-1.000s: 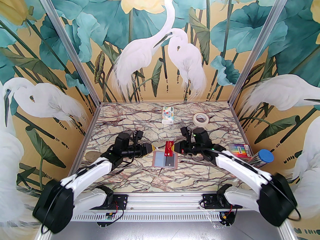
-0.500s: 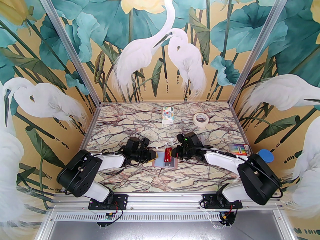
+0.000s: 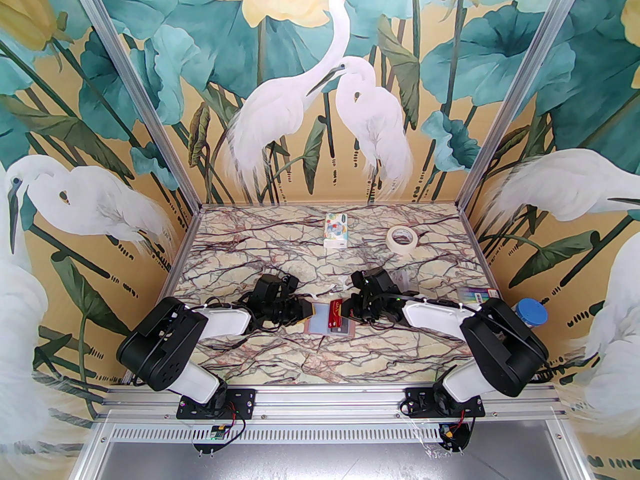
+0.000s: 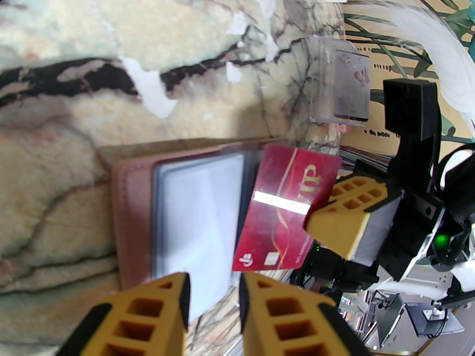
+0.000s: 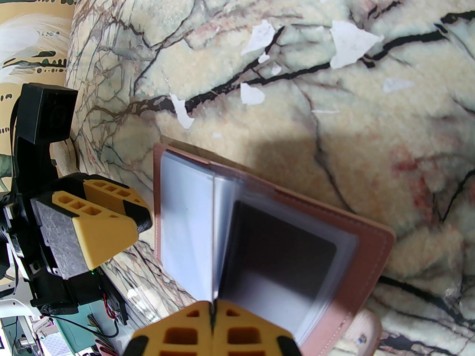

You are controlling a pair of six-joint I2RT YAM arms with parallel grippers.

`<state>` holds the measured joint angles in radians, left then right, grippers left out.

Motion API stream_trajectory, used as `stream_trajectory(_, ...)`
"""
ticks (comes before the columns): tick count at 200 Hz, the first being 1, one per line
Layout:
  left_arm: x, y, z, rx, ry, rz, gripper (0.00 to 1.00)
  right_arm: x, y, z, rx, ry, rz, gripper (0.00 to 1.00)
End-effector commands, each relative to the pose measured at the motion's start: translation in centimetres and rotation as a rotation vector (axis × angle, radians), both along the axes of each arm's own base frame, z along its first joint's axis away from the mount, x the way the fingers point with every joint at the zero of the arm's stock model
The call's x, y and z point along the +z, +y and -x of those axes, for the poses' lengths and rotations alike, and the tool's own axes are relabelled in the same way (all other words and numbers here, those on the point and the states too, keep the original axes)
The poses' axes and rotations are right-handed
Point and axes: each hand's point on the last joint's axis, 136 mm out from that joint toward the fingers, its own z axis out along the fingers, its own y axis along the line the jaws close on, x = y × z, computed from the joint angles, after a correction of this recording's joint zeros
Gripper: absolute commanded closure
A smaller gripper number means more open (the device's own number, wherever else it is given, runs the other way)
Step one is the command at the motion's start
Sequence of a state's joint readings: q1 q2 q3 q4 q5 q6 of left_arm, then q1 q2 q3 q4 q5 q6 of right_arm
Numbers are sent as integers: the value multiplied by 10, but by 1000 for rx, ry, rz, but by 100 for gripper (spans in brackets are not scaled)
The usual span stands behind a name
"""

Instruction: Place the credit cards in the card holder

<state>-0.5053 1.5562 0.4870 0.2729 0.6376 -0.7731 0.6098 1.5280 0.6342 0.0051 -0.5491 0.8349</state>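
Note:
The card holder (image 3: 350,329) lies open on the marble table, pink outside, with pale sleeves inside (image 4: 131,213) (image 5: 367,258). A dark card (image 5: 282,250) sits in its right sleeve. My right gripper (image 3: 347,310) (image 5: 213,310) is shut on a red credit card (image 3: 336,309) with gold lettering (image 4: 285,206). The card is tilted over the holder's middle fold and shows edge-on (image 5: 213,236) in the right wrist view. My left gripper (image 3: 314,312) (image 4: 213,295) sits low at the holder's left edge, and a narrow gap between its jaws shows the pale sleeve.
A tissue pack (image 3: 336,229) and a tape roll (image 3: 402,239) stand at the back. A striped colour pack (image 3: 477,295) and a blue-lidded jar (image 3: 531,313) are at the right. A clear plastic box (image 4: 341,83) stands behind the right gripper. White scraps (image 5: 349,43) dot the table.
Both arms have dropped low. The right gripper brought the red card down onto the open holder. The left gripper slid right to the holder's edge and its jaws narrowed.

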Motion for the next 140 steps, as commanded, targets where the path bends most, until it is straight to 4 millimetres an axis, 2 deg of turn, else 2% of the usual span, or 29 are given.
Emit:
stream_trajectory(1,-11,3,1,6,11,-38,73,2,6,-4,12,-22,-5,100)
stream_trajectory(56,-19,8,4,19,27,-71,74,-3,5,-1,12,-3,7,100)
stream_trajectory(140,-28,14,8,40,43,-98,75,8,7,2,-13,40,-22,100)
